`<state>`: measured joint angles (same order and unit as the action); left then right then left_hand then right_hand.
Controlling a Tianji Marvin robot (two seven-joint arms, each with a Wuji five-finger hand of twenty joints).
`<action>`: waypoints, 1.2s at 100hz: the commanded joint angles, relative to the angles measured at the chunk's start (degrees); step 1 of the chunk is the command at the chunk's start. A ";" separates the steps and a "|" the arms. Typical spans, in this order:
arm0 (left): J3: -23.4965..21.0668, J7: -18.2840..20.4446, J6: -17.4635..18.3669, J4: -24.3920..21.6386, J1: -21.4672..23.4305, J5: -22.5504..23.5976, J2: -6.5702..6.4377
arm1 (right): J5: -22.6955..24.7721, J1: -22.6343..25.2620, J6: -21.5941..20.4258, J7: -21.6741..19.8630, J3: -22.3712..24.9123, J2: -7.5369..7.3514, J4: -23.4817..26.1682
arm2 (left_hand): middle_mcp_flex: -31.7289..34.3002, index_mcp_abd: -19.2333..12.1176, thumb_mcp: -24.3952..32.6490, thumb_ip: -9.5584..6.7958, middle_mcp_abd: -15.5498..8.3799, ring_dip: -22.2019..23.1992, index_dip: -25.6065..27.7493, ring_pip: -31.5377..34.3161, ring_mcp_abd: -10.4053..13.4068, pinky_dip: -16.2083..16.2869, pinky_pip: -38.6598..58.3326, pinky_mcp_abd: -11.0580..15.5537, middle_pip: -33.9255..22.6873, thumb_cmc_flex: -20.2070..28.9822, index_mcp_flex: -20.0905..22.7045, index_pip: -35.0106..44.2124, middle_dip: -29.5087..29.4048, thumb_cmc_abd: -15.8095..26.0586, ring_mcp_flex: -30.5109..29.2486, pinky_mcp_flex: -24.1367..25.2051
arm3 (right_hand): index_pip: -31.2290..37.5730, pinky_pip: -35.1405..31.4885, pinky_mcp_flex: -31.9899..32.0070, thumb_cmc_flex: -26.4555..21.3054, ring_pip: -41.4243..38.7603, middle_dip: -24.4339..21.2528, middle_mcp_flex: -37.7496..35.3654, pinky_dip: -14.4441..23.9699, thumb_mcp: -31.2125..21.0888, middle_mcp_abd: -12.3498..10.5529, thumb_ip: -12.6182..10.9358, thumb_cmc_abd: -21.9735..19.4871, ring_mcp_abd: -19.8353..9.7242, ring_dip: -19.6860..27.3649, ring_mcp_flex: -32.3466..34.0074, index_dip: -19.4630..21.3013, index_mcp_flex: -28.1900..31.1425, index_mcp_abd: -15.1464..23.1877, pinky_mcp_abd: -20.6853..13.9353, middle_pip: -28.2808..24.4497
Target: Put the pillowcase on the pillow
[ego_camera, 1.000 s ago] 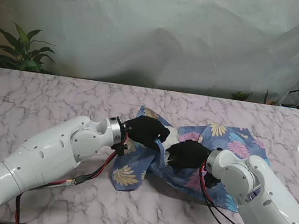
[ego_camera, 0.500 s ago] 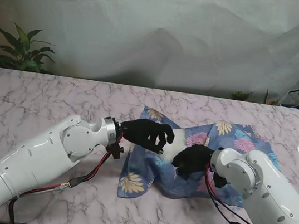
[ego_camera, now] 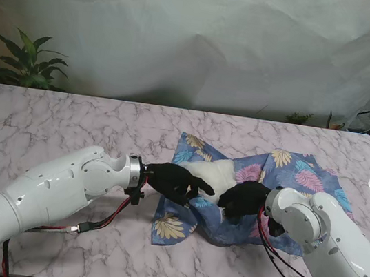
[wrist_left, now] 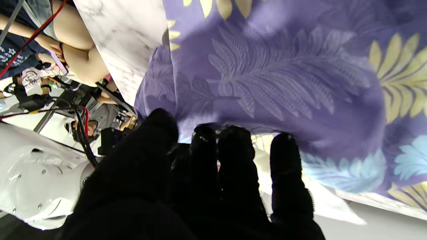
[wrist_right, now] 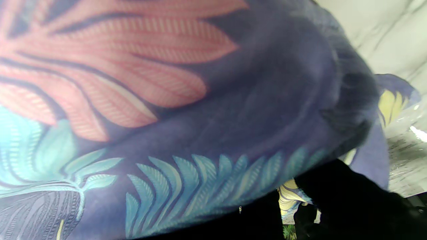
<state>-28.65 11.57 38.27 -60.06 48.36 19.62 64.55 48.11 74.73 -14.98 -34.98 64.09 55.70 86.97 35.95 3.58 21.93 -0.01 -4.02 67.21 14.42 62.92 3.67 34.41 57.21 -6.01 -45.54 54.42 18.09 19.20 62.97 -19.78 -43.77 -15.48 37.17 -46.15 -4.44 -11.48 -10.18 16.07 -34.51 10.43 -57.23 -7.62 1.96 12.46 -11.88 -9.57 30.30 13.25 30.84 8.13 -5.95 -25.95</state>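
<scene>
The pillowcase (ego_camera: 260, 192) — blue, floral print — lies crumpled on the marble table (ego_camera: 54, 126), right of centre, with the white pillow (ego_camera: 215, 176) partly bared at its open mouth. Over the last second the fabric has been shifted rightward and the left edge pulled nearer the stand; more white pillow is exposed now than before, so the case appears to have slipped back rather than gone on.

The left hand (ego_camera: 177, 182) has been drawn back toward the stand and is curled at the opening hem; in the left wrist view its fingers (wrist_left: 233, 160) are spread apart at the cloth edge, the hand opening. The right hand (ego_camera: 245, 200) is part open on the bunched fabric beside the pillow — the fingers are mostly hidden, the right wrist view being filled by cloth (wrist_right: 200, 116).

Judged stage: mouth being reopened; the pillow is barely inserted, most of the task is left.
</scene>
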 commanded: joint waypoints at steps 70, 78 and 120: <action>12.81 -5.12 1.92 10.99 -5.80 4.42 7.34 | 2.05 1.68 1.05 -0.23 0.29 -0.32 -0.53 | -10.78 -3.05 -2.24 1.81 -4.15 4.67 3.01 12.72 6.66 7.69 16.00 6.16 -13.26 9.78 8.46 6.19 7.27 1.09 -4.58 -7.92 | 1.87 -2.50 -2.13 -1.88 -0.50 0.41 -2.60 1.24 -2.82 1.31 0.23 -0.17 2.34 -0.33 3.50 1.07 3.05 1.48 4.92 -2.05; 13.18 -5.17 3.07 12.34 -5.85 3.27 8.00 | 2.33 1.68 1.08 -0.46 0.35 -0.35 -0.49 | -5.37 -4.45 -1.99 1.82 -5.79 3.48 5.85 15.85 5.53 6.50 19.51 5.51 -16.71 14.19 15.52 12.74 7.68 1.40 -8.24 -9.87 | 1.87 -2.52 -2.08 -1.95 -0.47 0.41 -2.52 1.28 -2.69 1.19 0.27 -0.26 2.28 -0.32 3.40 0.93 2.97 1.59 4.95 -2.03; 11.52 -5.90 2.94 6.40 -6.68 11.28 3.67 | 1.95 -0.07 0.14 -0.60 -1.72 -0.53 -2.51 | -24.39 -8.47 -14.16 2.90 0.68 -18.40 7.94 -31.68 -2.22 1.58 -11.62 5.37 14.89 7.49 20.45 35.62 -25.30 6.05 24.59 11.72 | 1.88 -2.54 -2.11 -2.16 -0.53 0.44 -2.01 1.37 -2.85 1.06 0.12 -0.52 2.32 -0.37 3.28 0.86 2.31 1.76 5.02 -2.07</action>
<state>-16.88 5.51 40.43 -53.28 42.20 29.49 69.74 49.60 74.28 -14.76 -34.78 62.91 55.73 86.70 14.31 -3.08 8.48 1.71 -4.61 55.98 21.04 40.66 3.96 38.24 51.69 -1.12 -37.70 63.14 34.66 50.32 44.11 -14.04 -24.67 -7.26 37.14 -48.00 -5.18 -12.62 -10.18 16.06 -35.23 11.06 -58.43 -8.26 1.96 12.43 -12.20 -9.57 31.00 13.75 32.88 11.61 -5.64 -26.09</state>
